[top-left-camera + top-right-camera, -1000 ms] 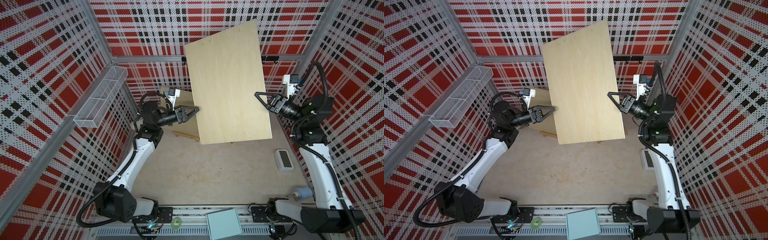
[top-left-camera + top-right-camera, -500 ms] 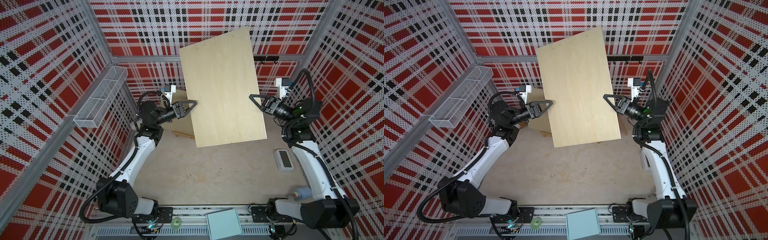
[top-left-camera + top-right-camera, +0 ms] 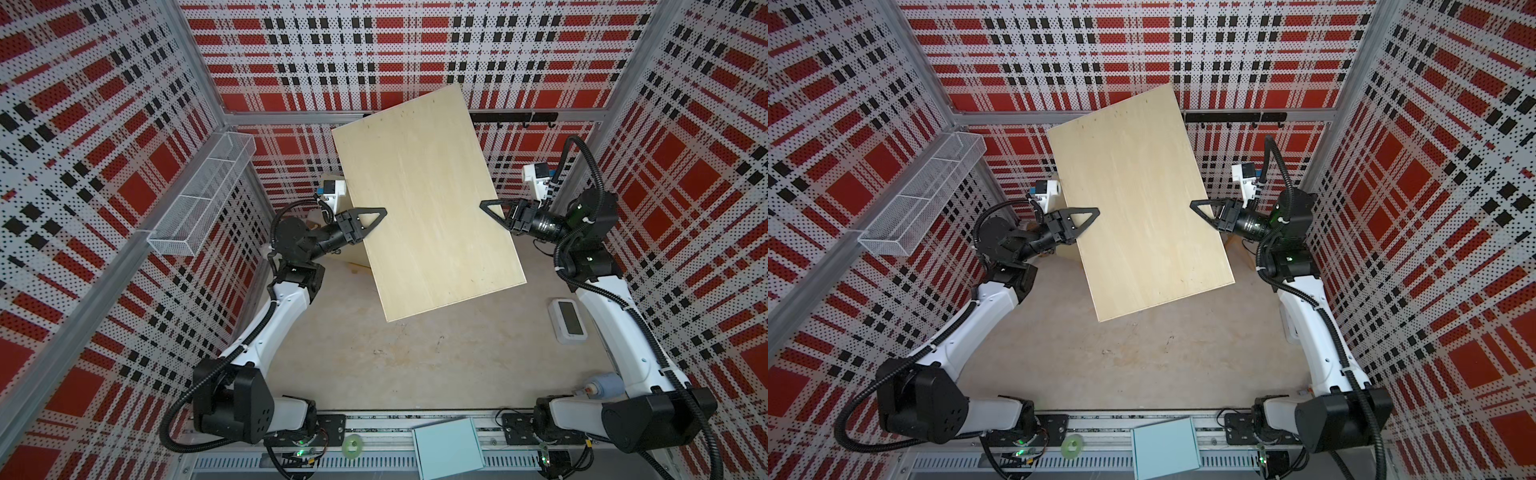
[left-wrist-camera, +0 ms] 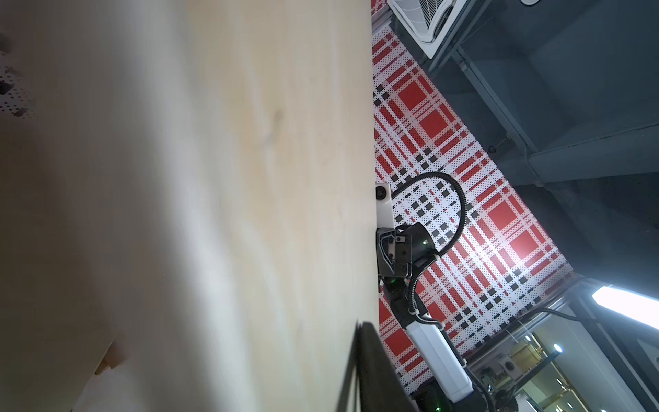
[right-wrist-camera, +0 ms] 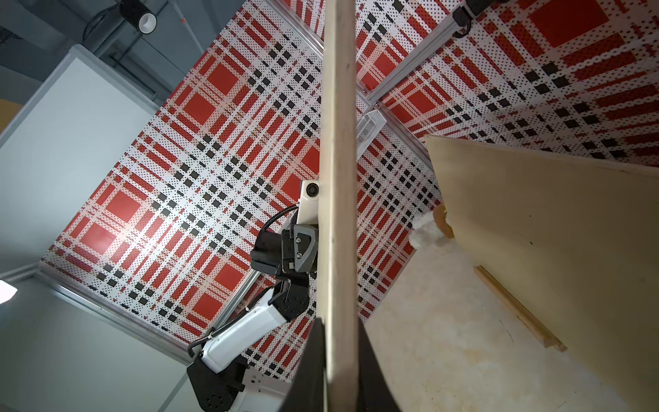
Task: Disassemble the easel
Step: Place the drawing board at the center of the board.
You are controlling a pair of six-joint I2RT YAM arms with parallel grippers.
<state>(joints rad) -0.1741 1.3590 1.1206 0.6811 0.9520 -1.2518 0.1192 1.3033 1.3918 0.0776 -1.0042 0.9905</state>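
Board point(image 3: 424, 199): pale plywood rectangle, smooth and flat, held tilted above the counter point(image 3: 415, 365), centre toward 12 o'clock.
Right gripper point(image 3: 485, 206): at its 3 o'clock edge, jaws clamped on both faces.
Left gripper point(image 3: 380, 214): at its 9 o'clock edge, one finger over the face; grip unclear.

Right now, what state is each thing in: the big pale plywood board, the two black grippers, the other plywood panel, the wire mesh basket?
Big pale plywood board: held off the table, tilted.
Right gripper: shut on the board's edge.
Left gripper: jaws astride the opposite edge; clamped or not, unclear.
Other plywood panel: standing tilted on the table.
Wire mesh basket: looks empty.
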